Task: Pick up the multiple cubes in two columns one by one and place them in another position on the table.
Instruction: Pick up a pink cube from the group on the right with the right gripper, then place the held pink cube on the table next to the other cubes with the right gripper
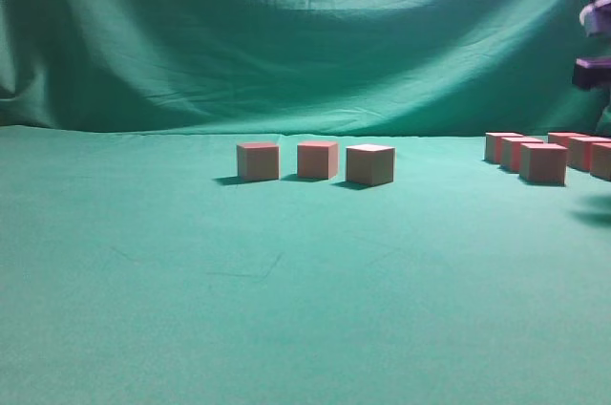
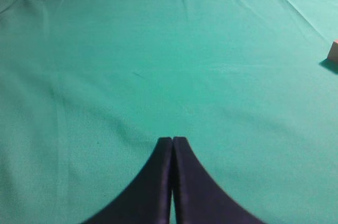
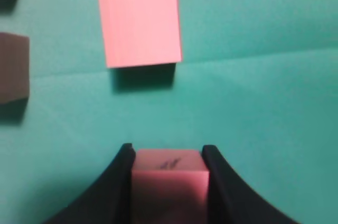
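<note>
Three cubes point(image 1: 317, 160) stand in a row on the green table point(image 1: 286, 309) at mid-depth. A cluster of several more cubes point(image 1: 544, 162) stands at the right in two columns. My right gripper point(image 3: 167, 152) is shut on a cube point(image 3: 168, 184) and holds it above the table, over the cluster. In the right wrist view another cube point(image 3: 139, 24) lies below and ahead, with two more at the left edge point(image 3: 13, 66). In the exterior view only part of the right arm point(image 1: 594, 42) shows at the top right. My left gripper point(image 2: 172, 140) is shut and empty over bare cloth.
A draped, wrinkled green backdrop point(image 1: 286, 32) hangs behind the table. One cube's edge point(image 2: 334, 52) shows at the far right of the left wrist view. The front half of the table is bare green cloth.
</note>
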Available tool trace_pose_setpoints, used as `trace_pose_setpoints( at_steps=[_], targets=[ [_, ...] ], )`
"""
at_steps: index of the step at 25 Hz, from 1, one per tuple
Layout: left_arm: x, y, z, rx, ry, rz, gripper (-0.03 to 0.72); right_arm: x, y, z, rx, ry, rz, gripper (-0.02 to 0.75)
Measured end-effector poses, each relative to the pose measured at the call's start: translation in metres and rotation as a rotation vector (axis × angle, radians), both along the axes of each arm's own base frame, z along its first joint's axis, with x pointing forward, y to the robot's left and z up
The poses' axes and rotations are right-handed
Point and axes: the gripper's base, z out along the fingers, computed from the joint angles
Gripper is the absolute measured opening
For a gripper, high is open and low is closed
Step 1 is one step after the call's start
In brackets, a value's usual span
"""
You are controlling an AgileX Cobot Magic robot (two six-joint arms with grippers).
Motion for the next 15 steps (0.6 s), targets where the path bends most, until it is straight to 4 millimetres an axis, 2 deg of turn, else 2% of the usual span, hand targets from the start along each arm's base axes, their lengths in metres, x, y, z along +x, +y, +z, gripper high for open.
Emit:
trace_pose_setpoints(
  at_steps=[4,8,11,15],
  targets=[
    [0.0,0.0,0.0,0.0,0.0,0.0,0.0,-0.015,0.026,0.041,0.008,-0.042,0.11,0.245],
    [0.0,0.0,0.0,0.0,0.0,0.0,0.0,-0.037,0.077,0.073,0.053,-0.127,0.309,0.245],
    [0.0,0.0,0.0,0.0,0.0,0.0,0.0,-0.058,0.121,0.082,0.056,-0.135,0.528,0.245],
    [0.0,0.0,0.0,0.0,0.0,0.0,0.0,-0.079,0.173,0.092,0.082,-0.127,0.709,0.245]
  ],
)
